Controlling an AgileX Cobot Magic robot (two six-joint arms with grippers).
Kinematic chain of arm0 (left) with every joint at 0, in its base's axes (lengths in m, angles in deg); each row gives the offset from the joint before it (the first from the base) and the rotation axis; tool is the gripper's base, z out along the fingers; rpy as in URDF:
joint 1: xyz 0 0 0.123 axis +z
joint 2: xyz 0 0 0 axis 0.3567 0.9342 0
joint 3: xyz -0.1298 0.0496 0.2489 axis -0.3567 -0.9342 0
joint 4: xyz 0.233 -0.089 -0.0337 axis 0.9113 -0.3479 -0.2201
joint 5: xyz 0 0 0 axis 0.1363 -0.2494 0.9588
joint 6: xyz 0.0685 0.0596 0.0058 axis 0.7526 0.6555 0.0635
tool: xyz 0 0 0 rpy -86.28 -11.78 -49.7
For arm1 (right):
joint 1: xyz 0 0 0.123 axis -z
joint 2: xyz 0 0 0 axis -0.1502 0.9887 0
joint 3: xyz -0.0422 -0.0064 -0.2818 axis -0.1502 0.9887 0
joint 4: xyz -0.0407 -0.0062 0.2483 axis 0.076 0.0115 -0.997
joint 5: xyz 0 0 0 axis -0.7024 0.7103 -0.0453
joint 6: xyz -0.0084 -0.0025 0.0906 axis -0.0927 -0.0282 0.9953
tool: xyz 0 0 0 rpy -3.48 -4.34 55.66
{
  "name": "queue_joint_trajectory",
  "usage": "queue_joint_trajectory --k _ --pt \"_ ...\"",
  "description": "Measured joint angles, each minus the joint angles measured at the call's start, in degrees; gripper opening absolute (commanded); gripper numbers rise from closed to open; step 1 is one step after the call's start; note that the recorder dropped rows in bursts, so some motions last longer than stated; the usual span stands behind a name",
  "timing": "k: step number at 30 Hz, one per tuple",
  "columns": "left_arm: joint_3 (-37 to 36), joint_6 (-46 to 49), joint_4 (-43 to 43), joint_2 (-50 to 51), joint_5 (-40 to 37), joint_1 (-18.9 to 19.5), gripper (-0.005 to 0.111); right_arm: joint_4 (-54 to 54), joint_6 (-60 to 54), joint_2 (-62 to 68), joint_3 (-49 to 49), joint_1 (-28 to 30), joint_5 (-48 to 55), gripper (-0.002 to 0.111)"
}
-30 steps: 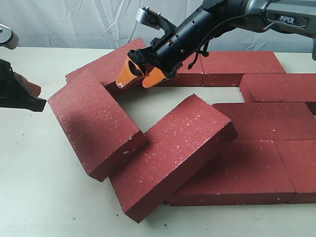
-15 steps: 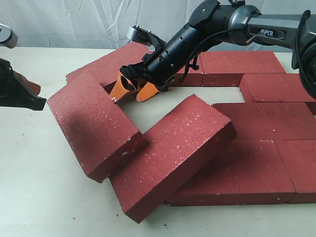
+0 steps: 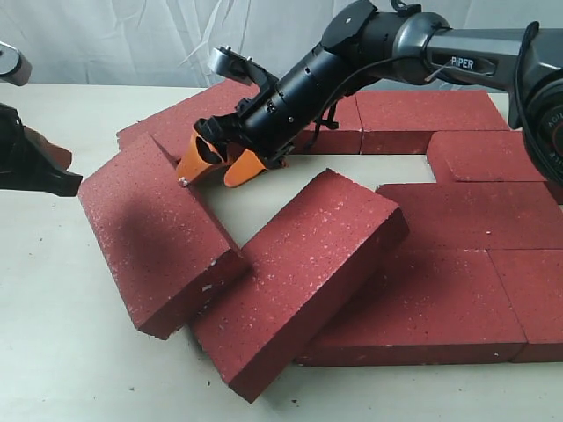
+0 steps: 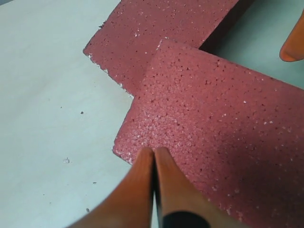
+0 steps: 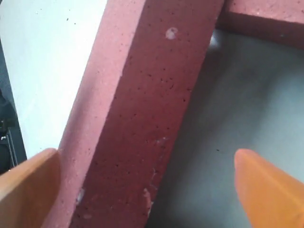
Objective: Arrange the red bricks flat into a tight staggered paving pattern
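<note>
Nearest, two of the dark-red bricks (image 3: 299, 281), grainy, white-flecked rectangular slabs, lie tilted on the smooth pale tabletop (image 3: 62, 352). One overlaps flat-laid neighbours. The left gripper (image 4: 153, 152) has its orange fingers pressed together over a brick corner. Farther back, the right gripper (image 3: 211, 167) spreads wide astride a tilted brick's end, partly hiding the far row.

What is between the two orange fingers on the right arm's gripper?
In the right wrist view, one red brick and a strip of bare table lie between the fingers of the open right gripper.
</note>
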Motion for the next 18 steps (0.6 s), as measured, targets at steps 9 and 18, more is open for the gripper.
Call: queue_joint_trajectory --k 9,18 --pt "0.0 0.1 0.0 0.0 0.1 0.0 0.0 2.9 0.0 0.0 -0.2 -3.3 2.0 0.076" --pt "0.0 0.1 0.0 0.0 0.1 0.0 0.0 2.0 0.0 1.8 -0.2 -3.8 2.1 0.044"
